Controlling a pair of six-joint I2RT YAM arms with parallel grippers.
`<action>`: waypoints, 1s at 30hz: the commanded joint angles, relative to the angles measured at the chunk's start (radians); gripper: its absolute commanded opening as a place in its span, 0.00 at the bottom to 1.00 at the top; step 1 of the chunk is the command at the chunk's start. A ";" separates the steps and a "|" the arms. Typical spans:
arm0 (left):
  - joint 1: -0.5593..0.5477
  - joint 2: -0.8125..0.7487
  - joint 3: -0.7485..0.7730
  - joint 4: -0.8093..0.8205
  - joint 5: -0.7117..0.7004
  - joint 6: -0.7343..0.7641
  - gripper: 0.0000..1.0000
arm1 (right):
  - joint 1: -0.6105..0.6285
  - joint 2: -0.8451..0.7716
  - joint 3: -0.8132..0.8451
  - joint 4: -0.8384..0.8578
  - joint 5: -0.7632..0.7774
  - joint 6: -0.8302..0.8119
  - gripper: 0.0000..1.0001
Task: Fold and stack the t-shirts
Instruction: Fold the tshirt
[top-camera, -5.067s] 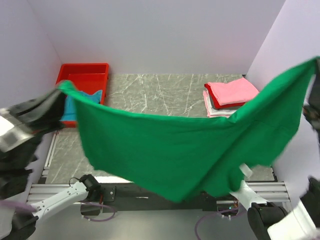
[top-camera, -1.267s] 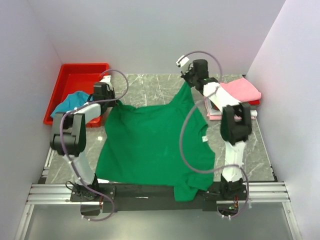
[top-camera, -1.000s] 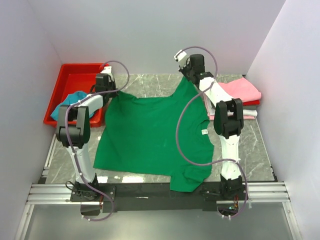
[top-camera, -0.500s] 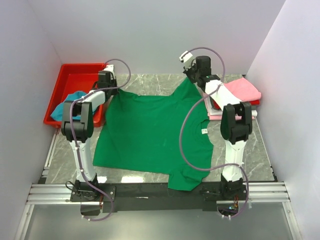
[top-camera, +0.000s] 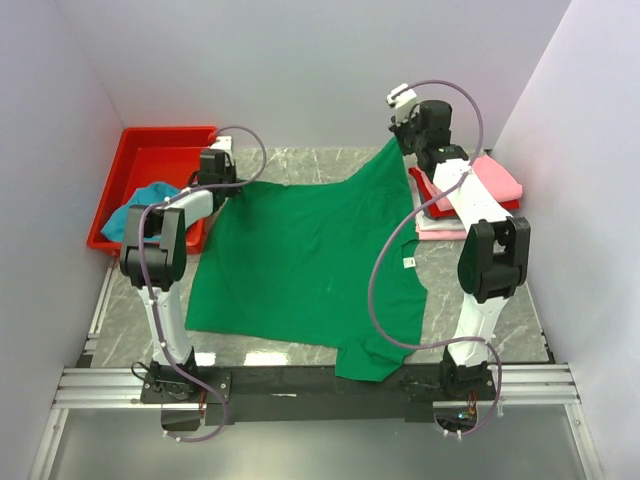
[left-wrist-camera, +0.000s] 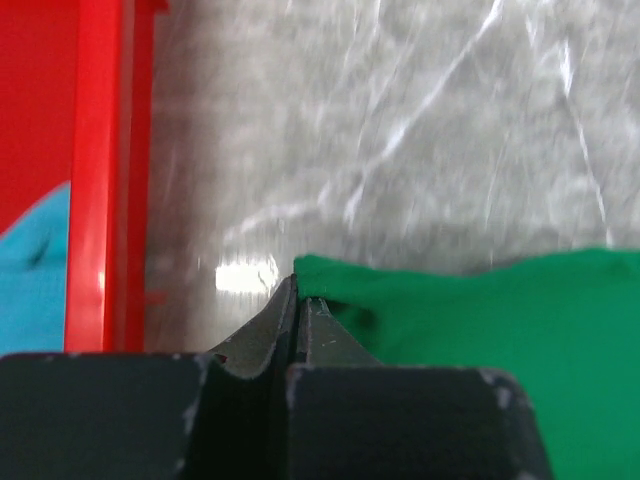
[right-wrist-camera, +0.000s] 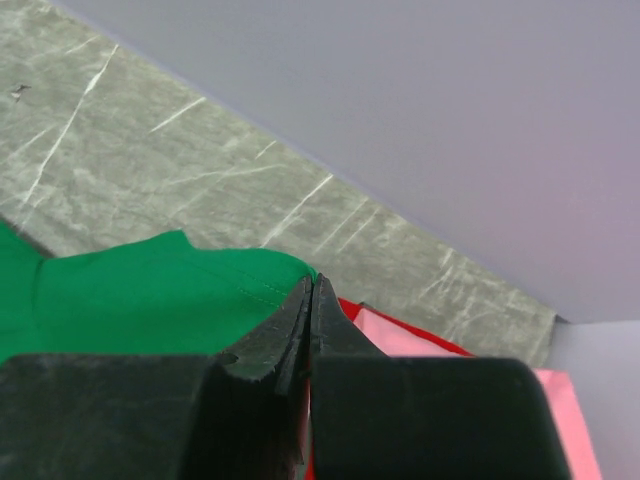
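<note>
A bright green t-shirt (top-camera: 300, 250) lies spread on the marble table, its near right corner hanging over the front edge, a small white label (top-camera: 408, 263) at its right side. My left gripper (top-camera: 222, 181) is shut on its far left corner (left-wrist-camera: 330, 290) beside the red tray. My right gripper (top-camera: 412, 140) is shut on its far right corner (right-wrist-camera: 270, 275), lifted next to a stack of folded pink (top-camera: 490, 180), red (right-wrist-camera: 400, 315) and whitish (top-camera: 440, 222) shirts. A teal-blue shirt (top-camera: 140, 205) lies in the tray.
The red plastic tray (top-camera: 165, 145) stands at the far left; its wall (left-wrist-camera: 100, 170) is close to my left fingers. White walls close in the back and both sides. The folded stack sits at the far right.
The shirt came down from being held in the air to lying flat. In the last second my right gripper has pulled its corner right, toward the stack, stretching the far edge; the left barely moved.
</note>
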 joint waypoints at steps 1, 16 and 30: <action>-0.024 -0.105 -0.047 0.105 -0.060 0.019 0.00 | 0.002 -0.025 -0.011 0.015 -0.023 0.033 0.00; -0.076 -0.030 0.074 0.030 -0.241 0.105 0.00 | 0.003 -0.159 -0.123 0.006 -0.135 0.033 0.00; -0.061 0.228 0.333 -0.194 -0.417 0.057 0.00 | 0.003 -0.160 -0.189 0.030 -0.132 0.049 0.00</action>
